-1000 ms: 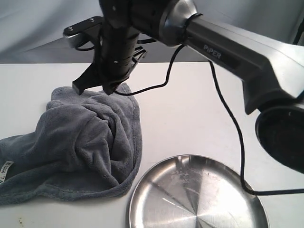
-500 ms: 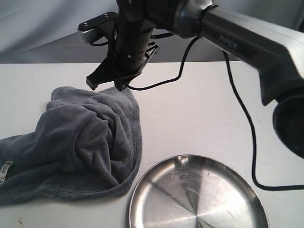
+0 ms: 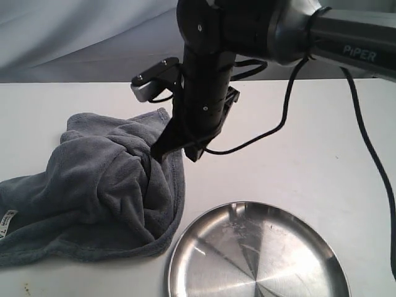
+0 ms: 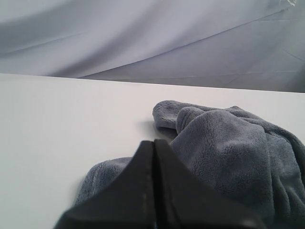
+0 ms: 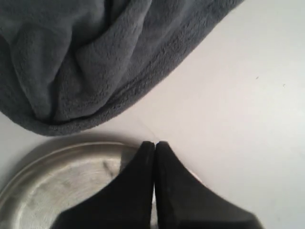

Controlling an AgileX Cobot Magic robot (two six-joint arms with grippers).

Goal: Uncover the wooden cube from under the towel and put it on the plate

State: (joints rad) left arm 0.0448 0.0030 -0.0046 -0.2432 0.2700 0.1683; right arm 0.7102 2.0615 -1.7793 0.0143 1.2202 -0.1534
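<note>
The dark grey-blue towel lies bunched on the white table, left of the steel plate. No wooden cube shows in any view. My right gripper hangs well above the towel's right hem, with its jaws pressed together and nothing between them. In the right wrist view the right gripper points at bare table between the towel and the plate. My left gripper is shut and empty, high beside the towel; it is out of the exterior view.
The towel's small white tag lies at its front left corner. The right arm's black cable loops over the table behind the plate. A grey backdrop hangs behind the table.
The right arm has swung right and down toward the front, from the towel's far corner to its right hem. The towel and the plate have not moved.
</note>
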